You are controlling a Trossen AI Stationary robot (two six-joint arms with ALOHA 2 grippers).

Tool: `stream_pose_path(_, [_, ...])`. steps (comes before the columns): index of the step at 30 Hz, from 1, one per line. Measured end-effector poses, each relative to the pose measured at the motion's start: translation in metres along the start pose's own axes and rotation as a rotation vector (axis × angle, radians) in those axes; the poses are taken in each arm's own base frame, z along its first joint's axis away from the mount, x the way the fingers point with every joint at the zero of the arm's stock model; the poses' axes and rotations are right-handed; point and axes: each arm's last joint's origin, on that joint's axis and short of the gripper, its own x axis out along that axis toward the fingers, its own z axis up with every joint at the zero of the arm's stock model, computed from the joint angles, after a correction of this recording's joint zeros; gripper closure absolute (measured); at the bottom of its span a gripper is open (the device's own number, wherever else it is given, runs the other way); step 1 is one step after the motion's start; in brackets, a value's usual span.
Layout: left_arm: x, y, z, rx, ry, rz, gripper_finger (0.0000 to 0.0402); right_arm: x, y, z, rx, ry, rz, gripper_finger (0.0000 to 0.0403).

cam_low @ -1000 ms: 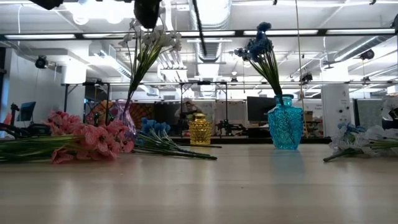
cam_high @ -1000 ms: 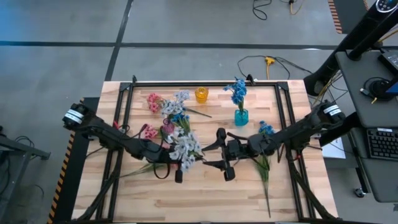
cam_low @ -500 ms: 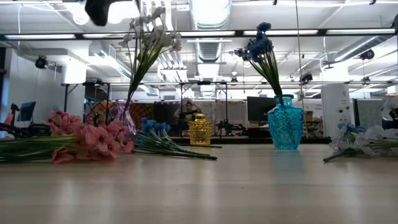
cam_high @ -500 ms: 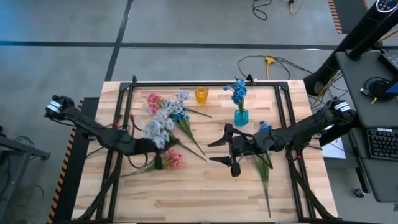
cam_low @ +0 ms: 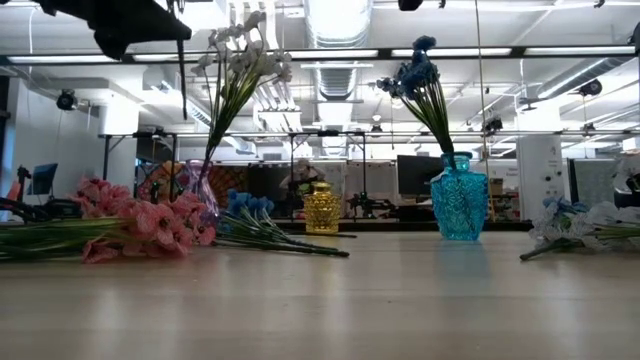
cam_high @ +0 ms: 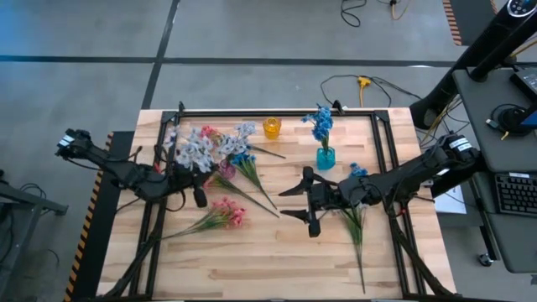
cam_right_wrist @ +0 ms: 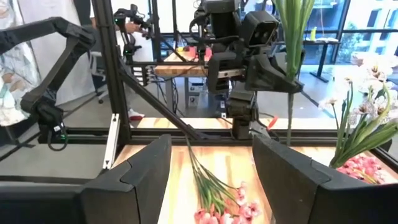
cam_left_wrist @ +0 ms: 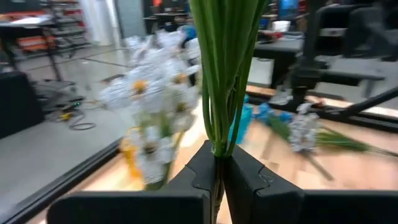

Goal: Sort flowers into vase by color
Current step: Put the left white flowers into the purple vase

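Compared with half a second ago, the white-lavender bunch (cam_high: pixel 195 149) is being carried further toward ten o'clock on the table (cam_high: pixel 277 260), and the left arm is being drawn back with it; the right arm is staying where it was. The left gripper (cam_left_wrist: pixel 217 177) is clamped tight on the bunch's green stems (cam_left_wrist: pixel 225 74), which are seen rising straight out from between its fingers, with pale blossoms blurred beyond. From above, the left gripper (cam_high: pixel 198 190) is being held over the table's nine o'clock side, the blossoms just left of the pink vase (cam_high: pixel 226 171), which already holds white sprigs. The right gripper (cam_high: pixel 307 198) is half open and gripping nothing, near the table's centre, pointing toward nine o'clock. A pink sprig (cam_high: pixel 220 216) is lying flat at about eight o'clock from the centre, and blue sprigs (cam_high: pixel 248 170) are lying beside the pink vase. The blue vase (cam_high: pixel 325 156) at one o'clock is holding blue flowers (cam_high: pixel 320 122), and a small yellow vase (cam_high: pixel 271 127) is standing at twelve o'clock. More blue and pale sprigs (cam_high: pixel 355 214) are lying at four o'clock.
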Motion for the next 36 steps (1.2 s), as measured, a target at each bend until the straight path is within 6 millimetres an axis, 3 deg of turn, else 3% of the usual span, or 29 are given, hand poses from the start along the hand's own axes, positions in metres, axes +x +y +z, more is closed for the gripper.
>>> stream_pose_path(15, [0.011,0.022,-0.017,-0.003,0.005,0.152,0.04,0.001,-0.001,-0.001,-0.01,0.003,-0.033,0.0183])
stream_pose_path(36, [0.033,0.018,-0.022,-0.038,0.004,0.231,0.04,0.001,-0.002,-0.001,-0.018,0.003,-0.05,0.0183])
